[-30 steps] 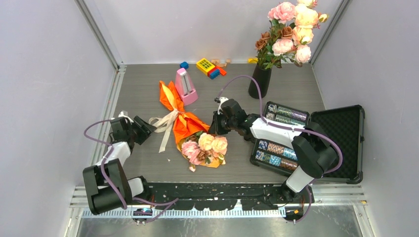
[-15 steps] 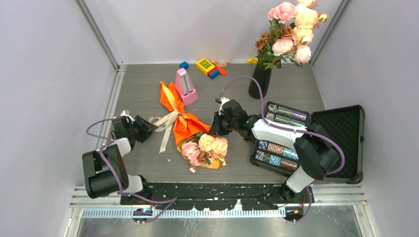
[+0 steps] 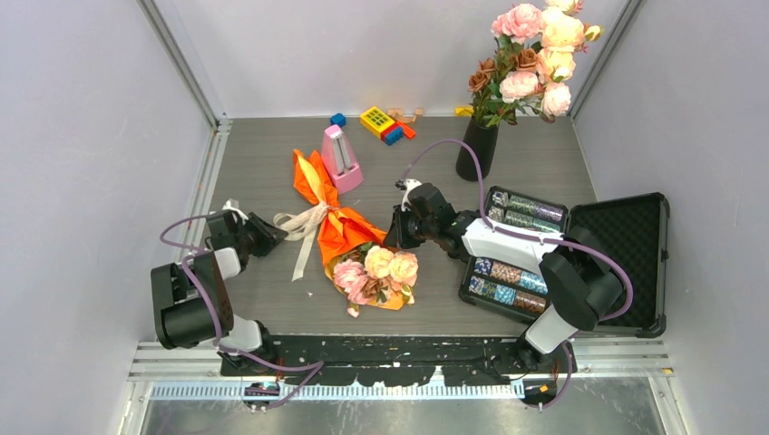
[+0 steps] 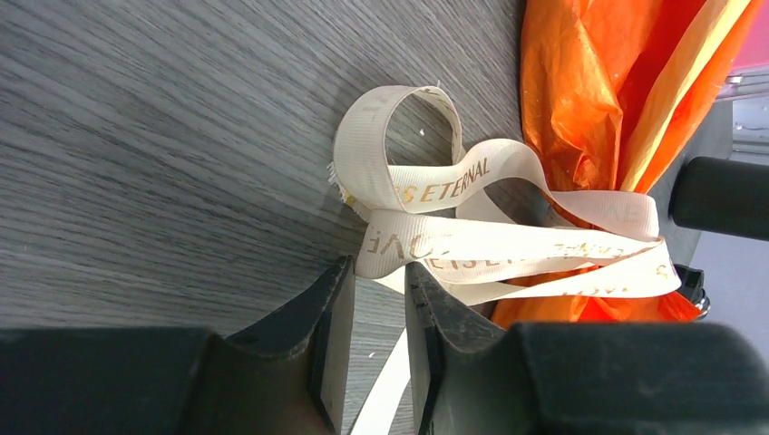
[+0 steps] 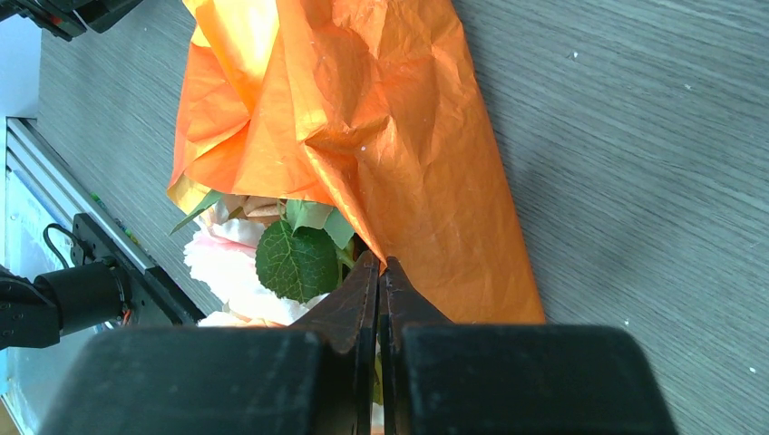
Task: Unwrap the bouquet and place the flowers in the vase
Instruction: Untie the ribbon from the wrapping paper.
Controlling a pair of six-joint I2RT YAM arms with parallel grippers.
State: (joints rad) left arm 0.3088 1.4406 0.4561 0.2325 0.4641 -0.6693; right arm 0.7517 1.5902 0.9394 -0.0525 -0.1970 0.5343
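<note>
The bouquet (image 3: 340, 231) lies mid-table, its orange paper (image 5: 381, 118) tied with a cream ribbon (image 4: 472, 245). Pink and peach flowers (image 3: 376, 270) stick out of its near end. My left gripper (image 4: 378, 265) is low at the ribbon's bow, on the bouquet's left. Its jaws stand a narrow gap apart, with a ribbon fold at the tips and a tail running under them. My right gripper (image 5: 378, 261) is shut on the paper's edge beside a green leaf (image 5: 295, 263). The black vase (image 3: 477, 149) stands at the back right, holding a bunch of roses (image 3: 535, 54).
A pink metronome (image 3: 340, 159) stands just right of the bouquet's tail. Toy blocks (image 3: 385, 124) lie by the back wall. An open black case (image 3: 617, 263) with patterned rows sits at the right, under my right arm.
My left gripper's jaws have narrowed around the ribbon and its arm has swung slightly toward the back. The right gripper and the bouquet have not moved.
</note>
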